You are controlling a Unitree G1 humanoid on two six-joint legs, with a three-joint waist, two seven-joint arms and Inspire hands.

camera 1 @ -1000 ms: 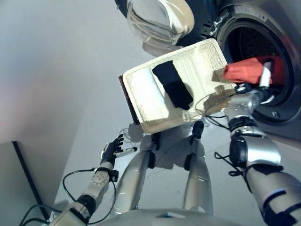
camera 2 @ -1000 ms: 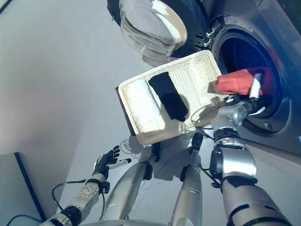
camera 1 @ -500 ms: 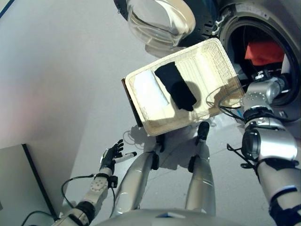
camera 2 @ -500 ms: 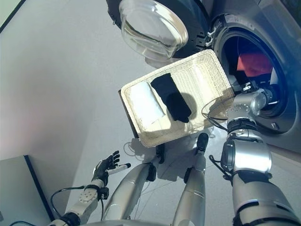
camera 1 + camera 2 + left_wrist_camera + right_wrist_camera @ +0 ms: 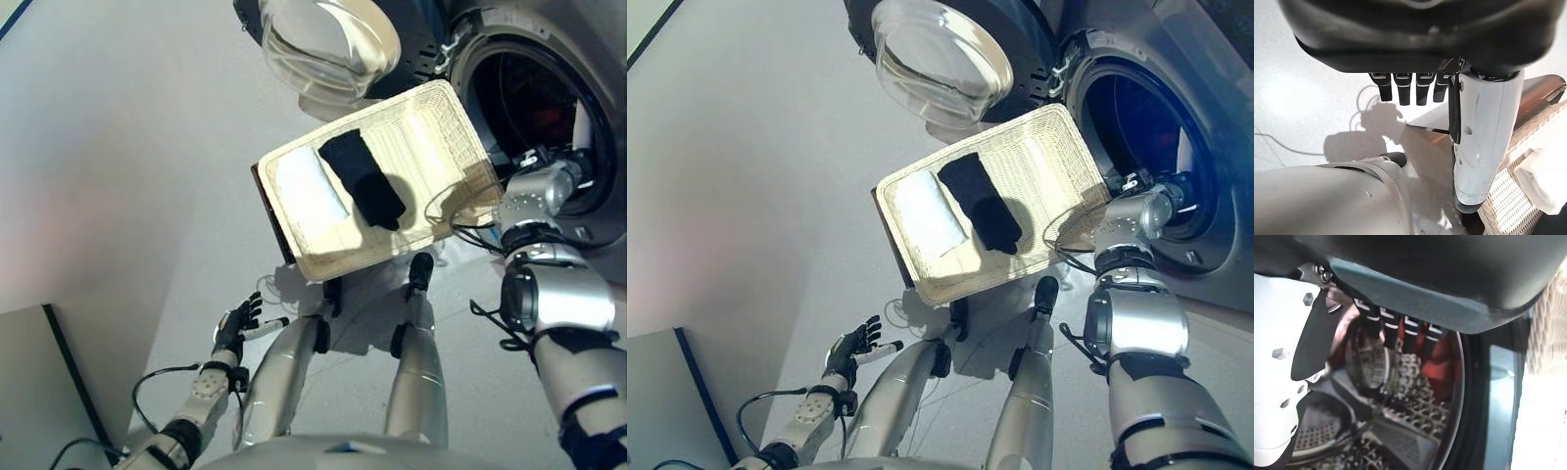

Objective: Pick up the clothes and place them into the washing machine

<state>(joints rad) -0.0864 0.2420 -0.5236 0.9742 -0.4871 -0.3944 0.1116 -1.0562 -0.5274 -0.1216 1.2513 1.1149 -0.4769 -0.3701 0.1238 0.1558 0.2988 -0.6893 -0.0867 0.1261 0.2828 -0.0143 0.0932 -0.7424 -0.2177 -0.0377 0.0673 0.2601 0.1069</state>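
A shallow wicker basket [image 5: 436, 122] holds a folded white cloth [image 5: 309, 191] and a black cloth [image 5: 364, 181]. The washing machine's drum [image 5: 529, 93] stands open at the upper right. My right hand [image 5: 578, 157] reaches into the drum mouth. In the right wrist view its fingers [image 5: 1396, 328] are straight and hold nothing, and a red cloth [image 5: 1442, 362] lies past them inside the drum. My left hand [image 5: 240, 323] hangs low at the lower left, open and empty, with its fingers [image 5: 1408, 90] straight.
The machine's round glass door [image 5: 328, 44] is swung open behind the basket. The basket rests on a dark brown box [image 5: 1542, 90], whose edge also shows in the left eye view [image 5: 269, 220]. A pale grey floor [image 5: 118, 147] lies to the left.
My right hand carried the red cloth from the drum mouth into the drum and let it go. The red cloth has gone almost out of sight in the eye views. The camera shifted slightly.
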